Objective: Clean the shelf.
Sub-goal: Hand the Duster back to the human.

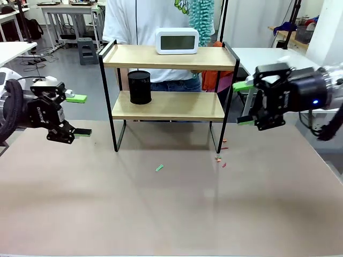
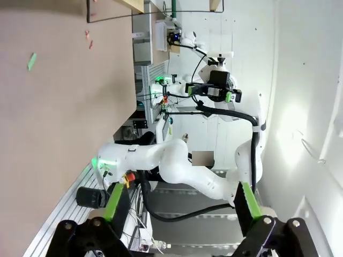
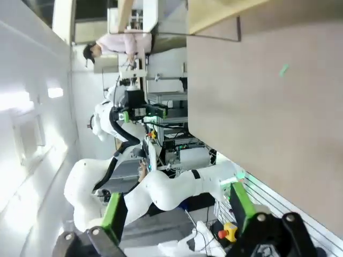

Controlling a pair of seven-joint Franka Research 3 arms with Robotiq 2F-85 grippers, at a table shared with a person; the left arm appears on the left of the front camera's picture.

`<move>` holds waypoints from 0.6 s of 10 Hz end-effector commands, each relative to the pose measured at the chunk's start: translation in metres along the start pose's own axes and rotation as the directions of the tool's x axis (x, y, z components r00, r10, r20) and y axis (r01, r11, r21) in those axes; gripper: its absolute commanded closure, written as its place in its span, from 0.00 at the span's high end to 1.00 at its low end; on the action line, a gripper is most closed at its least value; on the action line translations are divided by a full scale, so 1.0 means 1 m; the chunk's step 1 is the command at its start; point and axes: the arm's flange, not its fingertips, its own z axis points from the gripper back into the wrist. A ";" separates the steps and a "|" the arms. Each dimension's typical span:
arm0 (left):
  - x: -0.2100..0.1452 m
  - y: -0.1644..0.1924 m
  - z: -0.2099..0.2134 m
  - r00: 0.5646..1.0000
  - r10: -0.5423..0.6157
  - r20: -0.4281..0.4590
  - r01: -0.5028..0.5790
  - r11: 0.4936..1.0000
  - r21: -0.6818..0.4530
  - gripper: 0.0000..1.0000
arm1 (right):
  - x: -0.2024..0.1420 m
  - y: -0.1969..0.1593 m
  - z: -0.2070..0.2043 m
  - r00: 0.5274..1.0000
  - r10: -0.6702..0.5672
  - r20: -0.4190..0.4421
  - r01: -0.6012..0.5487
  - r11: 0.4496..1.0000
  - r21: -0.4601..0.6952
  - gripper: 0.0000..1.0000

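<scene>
The shelf (image 1: 169, 105), two light wooden boards in a thin black frame, stands at the far middle of the table. A white digital clock (image 1: 177, 41) sits on its top board and a black cylindrical cup (image 1: 140, 87) on its lower board. My left gripper (image 1: 79, 115) hovers open at the left, level with the lower board, nothing between its green pads. My right gripper (image 1: 242, 103) is open at the right, just beside the shelf's right frame. In the wrist views both grippers (image 2: 179, 206) (image 3: 174, 206) are empty, and a shelf leg (image 2: 110, 19) shows.
Small paper scraps lie on the brown tabletop: a green one (image 1: 159, 168) in front of the shelf and orange-red ones (image 1: 221, 159) by its right leg. A person in a white shirt (image 1: 134, 21) stands behind the shelf, with a teal duster (image 1: 202, 19) beside them.
</scene>
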 end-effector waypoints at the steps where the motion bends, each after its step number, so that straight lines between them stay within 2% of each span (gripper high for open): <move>1: -0.009 -0.015 0.017 1.000 -0.024 0.013 0.023 0.999 0.023 1.00 | 0.000 0.010 0.045 0.995 0.044 0.091 -0.043 0.999 -0.011 1.00; 6: -0.009 -0.015 0.017 1.000 -0.024 0.013 0.023 0.999 0.023 1.00 | 0.000 0.010 0.045 0.995 0.044 0.091 -0.043 0.999 -0.011 1.00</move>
